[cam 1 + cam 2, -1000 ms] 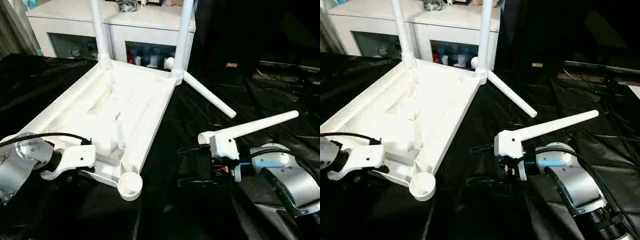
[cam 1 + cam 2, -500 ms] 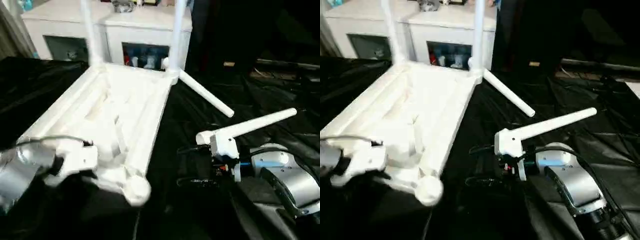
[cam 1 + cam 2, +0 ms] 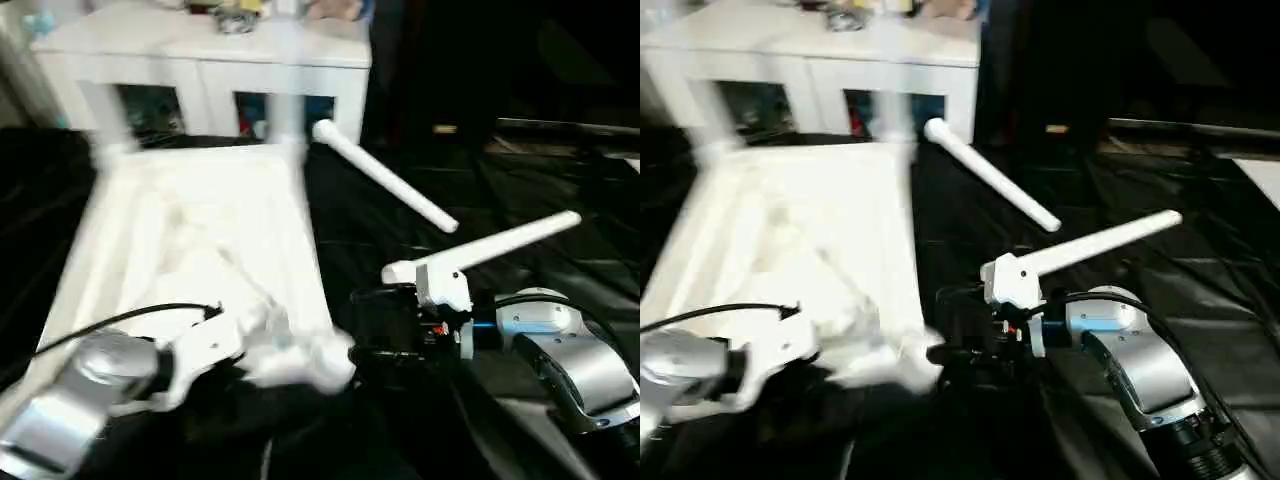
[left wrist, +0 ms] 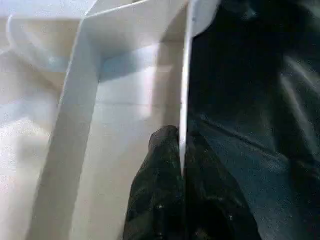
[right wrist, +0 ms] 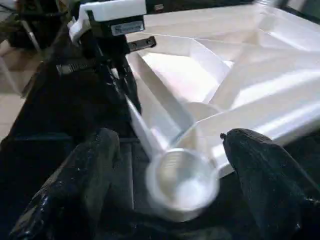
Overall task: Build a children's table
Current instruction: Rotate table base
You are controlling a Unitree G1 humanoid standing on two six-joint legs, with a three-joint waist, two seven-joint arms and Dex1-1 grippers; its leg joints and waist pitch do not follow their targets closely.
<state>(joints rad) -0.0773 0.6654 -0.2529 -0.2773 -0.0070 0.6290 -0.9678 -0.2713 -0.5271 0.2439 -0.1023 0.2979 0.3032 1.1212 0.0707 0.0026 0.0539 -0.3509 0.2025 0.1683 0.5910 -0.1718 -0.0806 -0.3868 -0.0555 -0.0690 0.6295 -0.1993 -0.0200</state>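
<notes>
Gripping the near rim of the upturned tabletop [image 3: 200,240], the left gripper [image 4: 181,165] pinches its thin wall; beside that corner, the right gripper [image 5: 170,165] gapes wide short of the empty corner socket [image 5: 182,177]. Beyond, two legs [image 3: 285,90] look mounted; two loose legs [image 3: 385,180] remain unfitted, I judge.

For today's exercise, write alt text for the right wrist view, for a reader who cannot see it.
The right pincer, its two black fingers spread wide, faces a round empty corner socket of the upturned white tabletop. Beyond it, the left pincer is closed on the tabletop's thin edge wall.
</notes>
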